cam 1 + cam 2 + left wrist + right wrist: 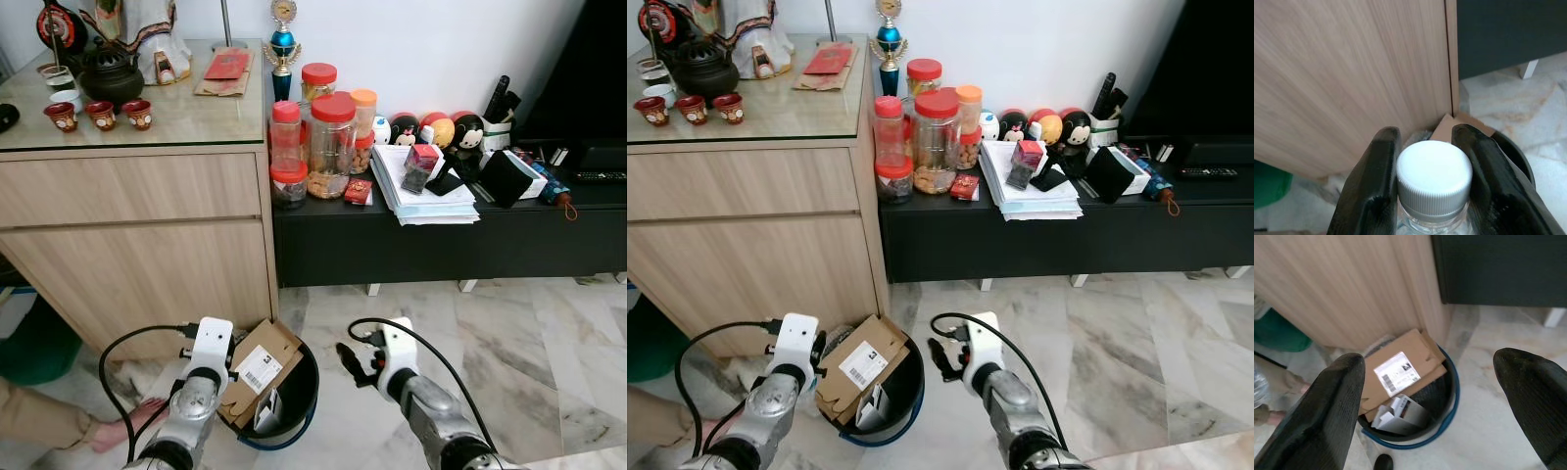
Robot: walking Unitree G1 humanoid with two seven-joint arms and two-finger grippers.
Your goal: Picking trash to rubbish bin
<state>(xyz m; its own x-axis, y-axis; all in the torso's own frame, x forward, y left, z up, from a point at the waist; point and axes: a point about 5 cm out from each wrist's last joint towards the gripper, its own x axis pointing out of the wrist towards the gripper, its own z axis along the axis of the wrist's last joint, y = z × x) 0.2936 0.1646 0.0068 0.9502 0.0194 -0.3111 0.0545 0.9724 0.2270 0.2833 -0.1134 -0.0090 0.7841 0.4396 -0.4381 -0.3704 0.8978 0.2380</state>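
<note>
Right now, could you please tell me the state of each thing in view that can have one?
Left gripper: shut on the bottle.
Bottle: white cap on, held at its neck.
Right gripper: open, to the right of the rubbish bin.
Rubbish bin: holding cardboard and papers.
Cardboard: sticking out over the rim.

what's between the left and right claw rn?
The black rubbish bin, with a flattened cardboard box sticking out of it, sits on the floor between the left claw and right claw, seen in both eye views.
</note>
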